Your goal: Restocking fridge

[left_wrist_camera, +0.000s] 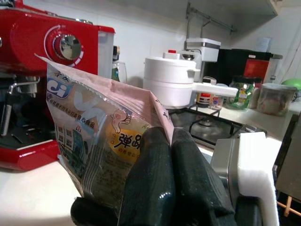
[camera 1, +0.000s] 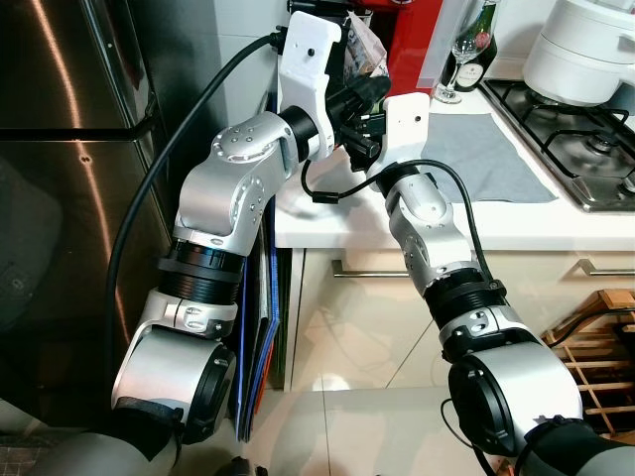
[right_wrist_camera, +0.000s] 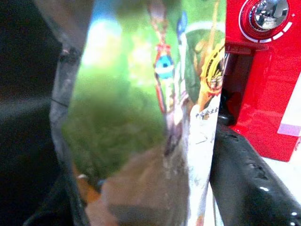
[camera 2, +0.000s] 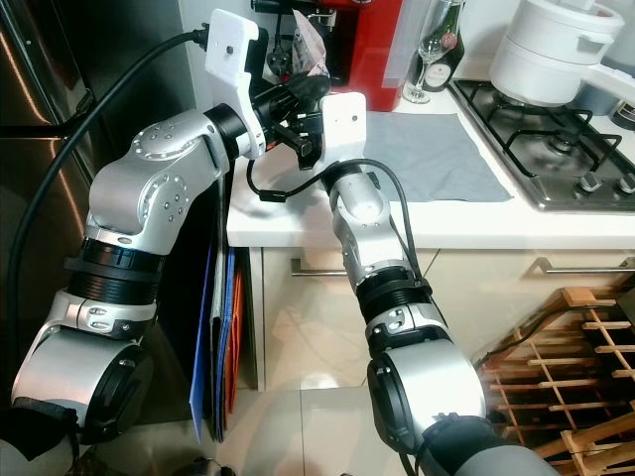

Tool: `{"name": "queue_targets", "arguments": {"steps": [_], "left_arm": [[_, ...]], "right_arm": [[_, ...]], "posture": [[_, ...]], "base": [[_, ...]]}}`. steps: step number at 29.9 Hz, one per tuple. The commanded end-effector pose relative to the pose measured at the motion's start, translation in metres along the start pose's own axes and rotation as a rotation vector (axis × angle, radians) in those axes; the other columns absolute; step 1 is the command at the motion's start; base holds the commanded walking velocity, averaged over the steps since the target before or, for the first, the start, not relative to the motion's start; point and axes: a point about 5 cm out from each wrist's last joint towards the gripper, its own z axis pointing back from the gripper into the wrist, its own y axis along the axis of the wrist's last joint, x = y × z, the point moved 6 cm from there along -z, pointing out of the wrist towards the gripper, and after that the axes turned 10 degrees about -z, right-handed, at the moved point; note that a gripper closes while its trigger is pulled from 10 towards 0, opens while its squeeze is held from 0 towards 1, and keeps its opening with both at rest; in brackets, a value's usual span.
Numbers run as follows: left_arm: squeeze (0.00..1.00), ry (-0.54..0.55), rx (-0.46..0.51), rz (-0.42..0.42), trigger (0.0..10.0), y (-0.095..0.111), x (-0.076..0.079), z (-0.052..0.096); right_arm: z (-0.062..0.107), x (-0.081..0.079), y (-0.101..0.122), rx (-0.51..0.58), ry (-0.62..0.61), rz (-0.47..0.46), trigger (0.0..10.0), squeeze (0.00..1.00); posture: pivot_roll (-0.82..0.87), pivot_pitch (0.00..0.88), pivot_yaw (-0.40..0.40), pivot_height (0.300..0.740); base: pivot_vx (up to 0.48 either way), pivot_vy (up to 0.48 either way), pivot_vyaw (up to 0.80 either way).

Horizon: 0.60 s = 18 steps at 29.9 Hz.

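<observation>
Head views: bright, even indoor lighting, sharp focus across the frame. The dark stainless-steel fridge door (camera 1: 69, 198) shows soft vertical streaks of reflected light. The glossy cream floor tiles (camera 1: 337, 347) carry pale reflections. The silver arm shells show small specular highlights.

Left wrist view: well lit. The black fingers (left_wrist_camera: 155, 188) show glossy highlights and are slightly soft at close range. The printed pink plastic food packet (left_wrist_camera: 99, 136) between them is legible; the white lidded pot (left_wrist_camera: 169, 84) beyond them is sharp.

Right wrist view: the packet just ahead of the fingers is strongly out of focus, with green and brown smears. The red glossy coffee machine (right_wrist_camera: 263, 70) beyond is moderately sharp. One side is in deep shadow.
</observation>
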Motion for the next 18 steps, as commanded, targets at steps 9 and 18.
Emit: {"name": "queue_targets", "arguments": {"steps": [9,18], "left_arm": [[1.0,0.033,-0.114,-0.021,10.0,-0.031,-0.004,-0.001],[1.0,0.093,0.096,-0.04,10.0,0.029,-0.022,0.01]], "right_arm": [[-0.004,-0.014,0.033,0.137,0.06,0.017,0.0,0.0],[0.005,-0.005,0.019,0.111,0.03,0.026,0.0,0.0]], "posture": [[0.01,0.0,-0.059,0.74],[0.01,0.0,-0.058,0.74]], "base": [[0.0,0.0,0.0],[0.0,0.0,0.0]]}}
